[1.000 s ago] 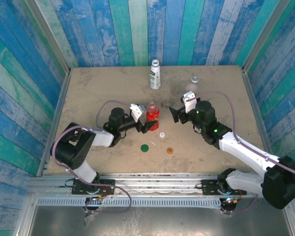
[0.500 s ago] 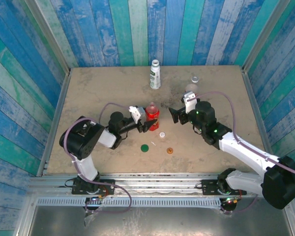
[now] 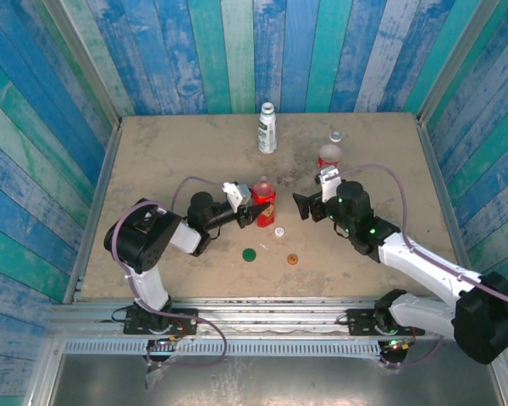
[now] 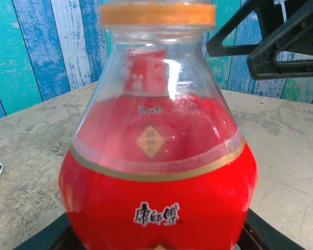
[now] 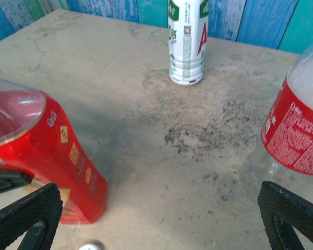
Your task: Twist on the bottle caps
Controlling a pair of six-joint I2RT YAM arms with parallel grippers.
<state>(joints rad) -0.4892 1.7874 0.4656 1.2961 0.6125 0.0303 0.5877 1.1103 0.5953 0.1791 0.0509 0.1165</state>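
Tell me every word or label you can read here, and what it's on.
"康師傅": white print on the red bottle.
"A": red letter on the white bottle.
Red label on the clear bottle: white print, too blurred to read.
Red bottle's small gold print: too small.

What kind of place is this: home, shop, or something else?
Probably a robot test cell: a beige tabletop walled by blue-green painted wooden planks, with two black-and-white robot arms bolted at its near edge.
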